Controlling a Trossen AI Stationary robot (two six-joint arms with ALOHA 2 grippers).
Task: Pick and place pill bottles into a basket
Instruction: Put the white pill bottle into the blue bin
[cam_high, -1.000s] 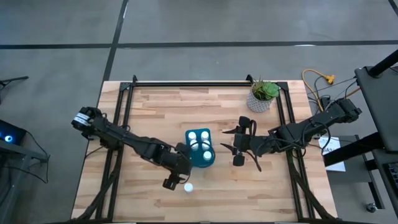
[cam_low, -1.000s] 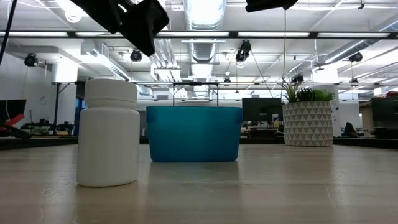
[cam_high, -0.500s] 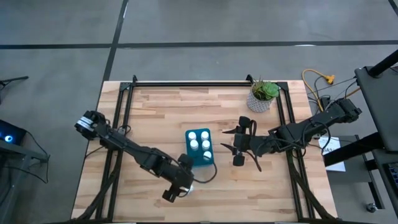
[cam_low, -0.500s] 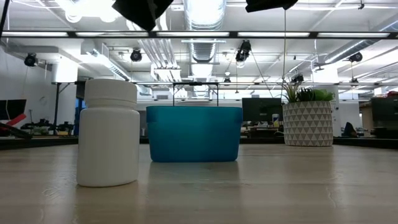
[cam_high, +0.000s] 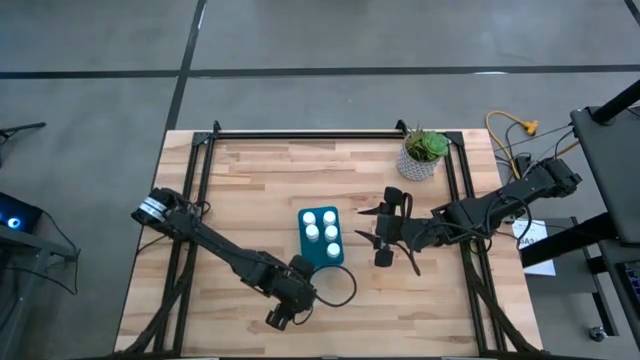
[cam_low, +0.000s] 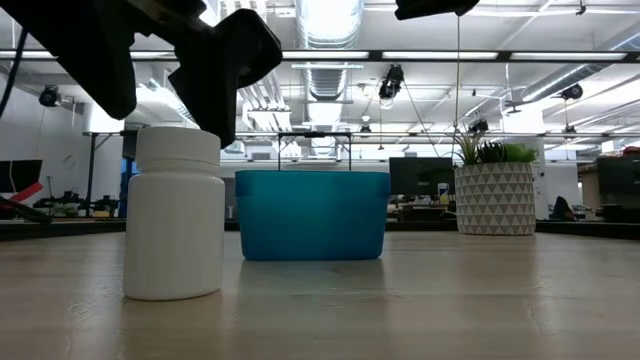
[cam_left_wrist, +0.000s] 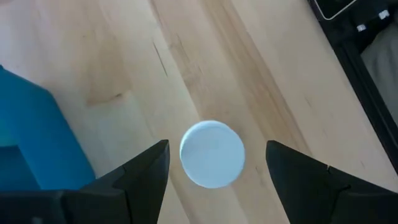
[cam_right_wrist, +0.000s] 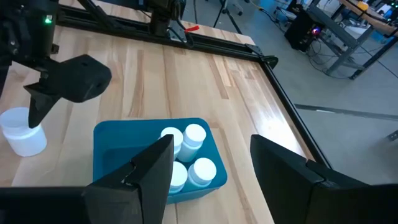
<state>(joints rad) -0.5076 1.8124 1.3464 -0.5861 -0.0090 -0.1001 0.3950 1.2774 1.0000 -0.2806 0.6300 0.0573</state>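
Observation:
One white pill bottle (cam_low: 172, 215) stands upright on its base on the table near the front edge; its round cap (cam_left_wrist: 212, 154) shows in the left wrist view. My left gripper (cam_left_wrist: 216, 145) is open just above it, pointing down, one finger on either side of the cap and not touching. In the high view the left gripper (cam_high: 290, 302) hides this bottle. The teal basket (cam_high: 322, 260) holds several white bottles, standing upright. My right gripper (cam_high: 385, 235) is open and empty, to the right of the basket.
A white pot with a green plant (cam_high: 422, 155) stands at the table's far right. The basket's wall (cam_left_wrist: 31, 143) is close beside the loose bottle. Black frame rails run along the table's left, right and far sides. Bare wood lies all around the basket.
My left gripper has gone from beside the basket toward the table's near edge, and down over the loose bottle, which it now covers in the high view. The bottle has stayed where it was.

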